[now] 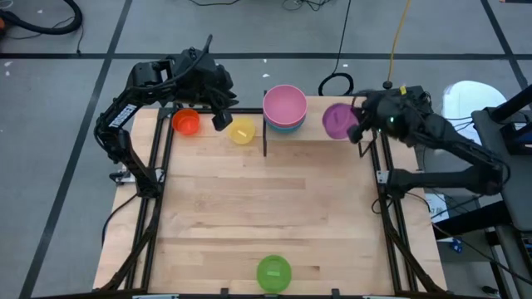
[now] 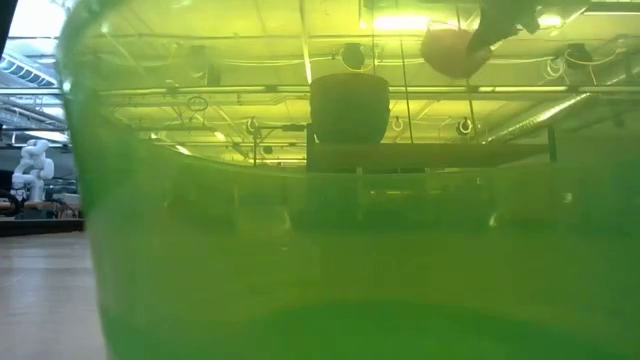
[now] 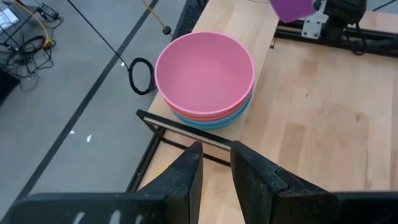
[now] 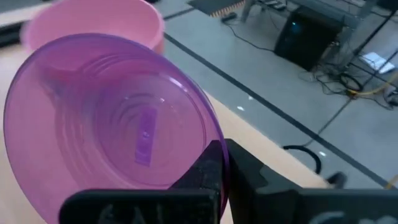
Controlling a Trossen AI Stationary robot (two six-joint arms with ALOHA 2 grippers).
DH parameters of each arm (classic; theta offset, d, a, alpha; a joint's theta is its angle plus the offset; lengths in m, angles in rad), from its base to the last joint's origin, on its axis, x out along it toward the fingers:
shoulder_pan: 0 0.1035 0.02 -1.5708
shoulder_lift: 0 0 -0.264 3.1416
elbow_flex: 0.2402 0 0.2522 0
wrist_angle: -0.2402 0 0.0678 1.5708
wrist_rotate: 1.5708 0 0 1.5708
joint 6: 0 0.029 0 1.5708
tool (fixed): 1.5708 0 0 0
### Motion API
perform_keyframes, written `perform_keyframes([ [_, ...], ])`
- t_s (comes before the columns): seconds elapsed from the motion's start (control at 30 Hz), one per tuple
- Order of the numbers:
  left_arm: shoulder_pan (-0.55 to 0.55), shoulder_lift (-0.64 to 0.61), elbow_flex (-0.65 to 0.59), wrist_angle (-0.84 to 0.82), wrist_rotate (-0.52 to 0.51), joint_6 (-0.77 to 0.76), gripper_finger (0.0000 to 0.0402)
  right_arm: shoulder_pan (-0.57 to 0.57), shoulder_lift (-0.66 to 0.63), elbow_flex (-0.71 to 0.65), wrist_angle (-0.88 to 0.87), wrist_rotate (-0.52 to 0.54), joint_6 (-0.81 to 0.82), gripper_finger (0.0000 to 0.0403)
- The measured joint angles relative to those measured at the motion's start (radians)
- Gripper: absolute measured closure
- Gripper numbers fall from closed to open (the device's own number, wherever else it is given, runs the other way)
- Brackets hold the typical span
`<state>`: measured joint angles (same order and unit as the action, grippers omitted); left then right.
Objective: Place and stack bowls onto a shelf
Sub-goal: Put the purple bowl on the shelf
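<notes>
A robotics lab: a white humanoid robot (image 2: 33, 165), floor cables (image 1: 37, 17), and exposed ceiling ducts (image 2: 540, 115).

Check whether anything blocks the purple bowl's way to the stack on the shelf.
Nothing visible does. The right gripper holds the purple bowl tilted, beside the pink-topped stack; the gap between them looks clear.

Pink bowl (image 1: 285, 104) atop teal; purple bowl (image 1: 337, 120); orange bowl (image 1: 186, 122); yellow bowl (image 1: 242, 130); green bowl (image 1: 273, 272).

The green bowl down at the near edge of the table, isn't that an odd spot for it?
Yes. The green bowl sits alone at the table's near edge, far from the pink-topped stack on the shelf, and it fills the low view. The right gripper holds the purple bowl tilted on its side.
</notes>
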<state>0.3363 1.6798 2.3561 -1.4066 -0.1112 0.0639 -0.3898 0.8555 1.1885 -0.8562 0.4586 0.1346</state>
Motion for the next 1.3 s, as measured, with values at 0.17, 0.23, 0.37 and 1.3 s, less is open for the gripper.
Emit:
perform_keyframes([
  [0.17, 0.0, 0.0, 0.0, 0.013, 0.0, -0.021, 0.0314, -0.177, 0.027, 0.001, -0.007, -0.109, -0.079, 0.0403],
  [0.23, 0.0, 0.0, 0.0, 0.017, 0.0, -0.021, 0.0314, -0.245, 0.048, 0.001, -0.007, -0.15, -0.111, 0.0403],
  [0.37, 0.0, 0.0, 0.0, 0.021, 0.0, -0.023, 0.0314, -0.368, 0.108, 0.001, -0.002, -0.233, -0.154, 0.0403],
  [1.3, 0.0, 0.0, 0.0, 0.018, 0.0, -0.031, 0.0314, -0.651, 0.393, 0.0, -0.047, -0.435, -0.328, 0.0377],
])
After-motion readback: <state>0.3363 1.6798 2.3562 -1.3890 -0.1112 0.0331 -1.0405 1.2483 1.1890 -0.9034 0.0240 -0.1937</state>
